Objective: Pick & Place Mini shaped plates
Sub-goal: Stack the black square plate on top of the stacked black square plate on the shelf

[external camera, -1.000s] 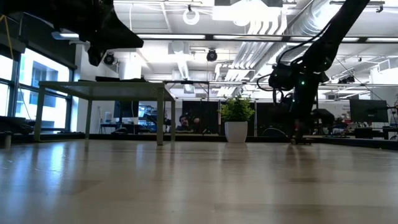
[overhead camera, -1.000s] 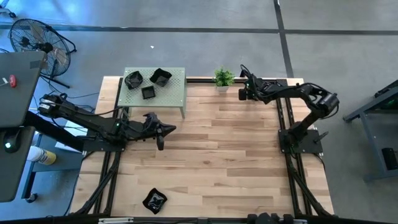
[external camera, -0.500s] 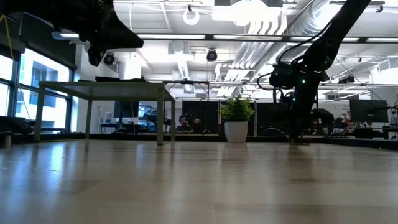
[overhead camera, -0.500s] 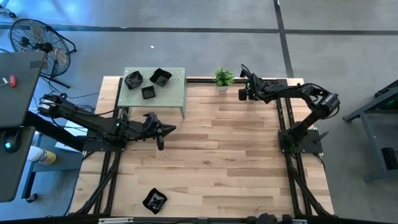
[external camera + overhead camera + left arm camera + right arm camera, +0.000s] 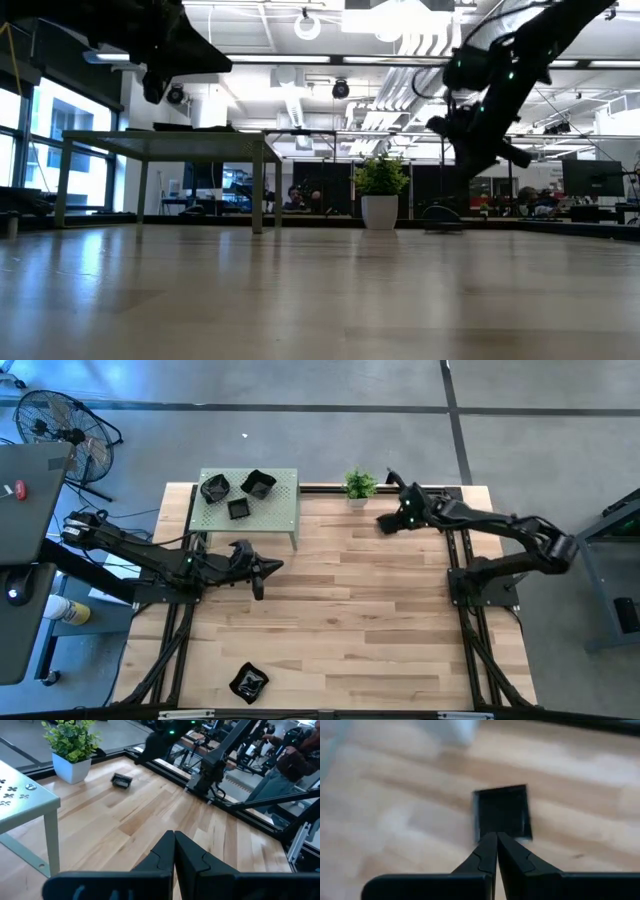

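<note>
A small black square plate lies flat on the wood table near the potted plant, also seen in the left wrist view. My right gripper hangs shut in the air above it, touching nothing. Three more black plates sit on the small green table at the far left. Another black plate lies by the near edge. My left gripper hovers shut just in front of the green table.
A green potted plant stands at the far edge, close to the right gripper. The green table's legs stand on the wood. A fan and a stand are off the table's left side. The wood's middle is bare.
My right gripper has risen from the table surface by the far edge and swung toward the table's left and slightly nearer, the arm stretching out. The square plate stays on the wood below it. My left arm has kept still.
</note>
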